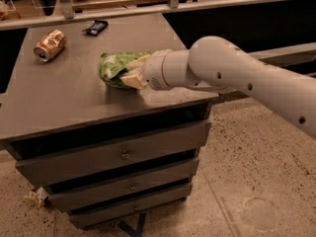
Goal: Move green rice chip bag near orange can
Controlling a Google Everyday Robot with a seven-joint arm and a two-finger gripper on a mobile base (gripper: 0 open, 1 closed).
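The green rice chip bag (114, 66) lies wrinkled on the grey cabinet top (74, 98), right of centre. My gripper (133, 70) reaches in from the right, with its pale fingers (129, 79) closed around the bag's right end. The bag rests on the surface. The orange can (50, 45) lies on its side at the far left of the top, well apart from the bag. My white arm (232, 73) hides the top's right edge.
A small black wrapper bar (96, 27) lies at the back of the top, right of the can. The cabinet has three drawers (123, 154) below. A rail and shelf (168, 4) run behind it. Speckled floor (256, 181) lies to the right.
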